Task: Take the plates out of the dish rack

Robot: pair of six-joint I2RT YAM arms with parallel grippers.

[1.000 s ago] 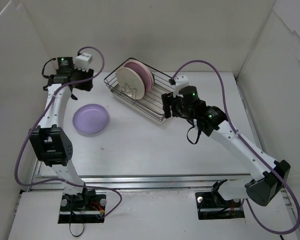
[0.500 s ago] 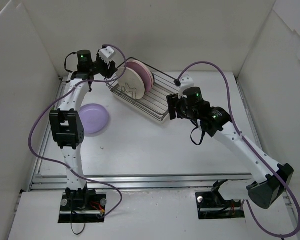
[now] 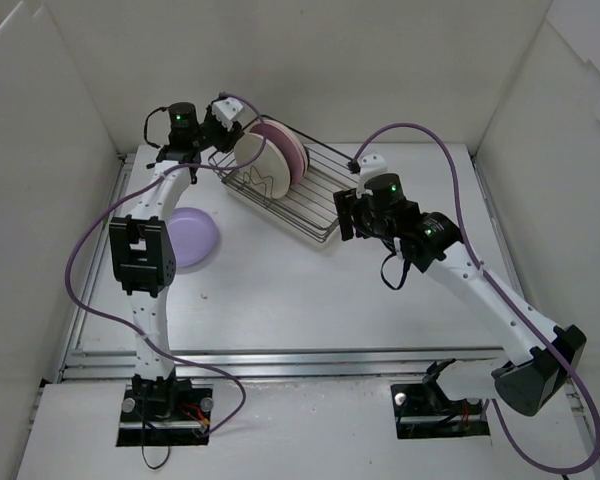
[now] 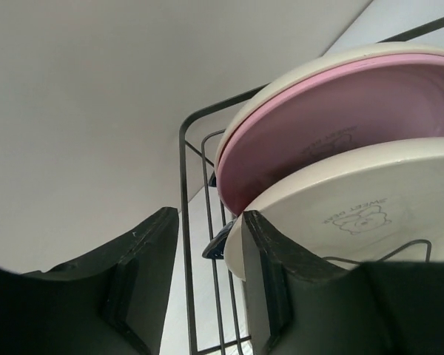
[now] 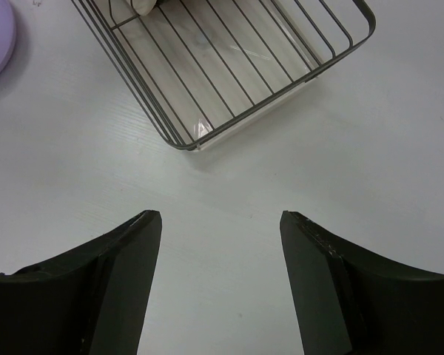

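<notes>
Left wrist: cream plate (image 4: 370, 200) rim lies just inside parted left tool (image 4: 209, 260).

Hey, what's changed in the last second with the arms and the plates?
The left gripper swung from the far left corner to the left end of the dish rack, open beside the cream plate. Nothing was gripped or released. The right gripper barely shifted, open by the rack. The pink plate and lavender plate stayed put.
</notes>
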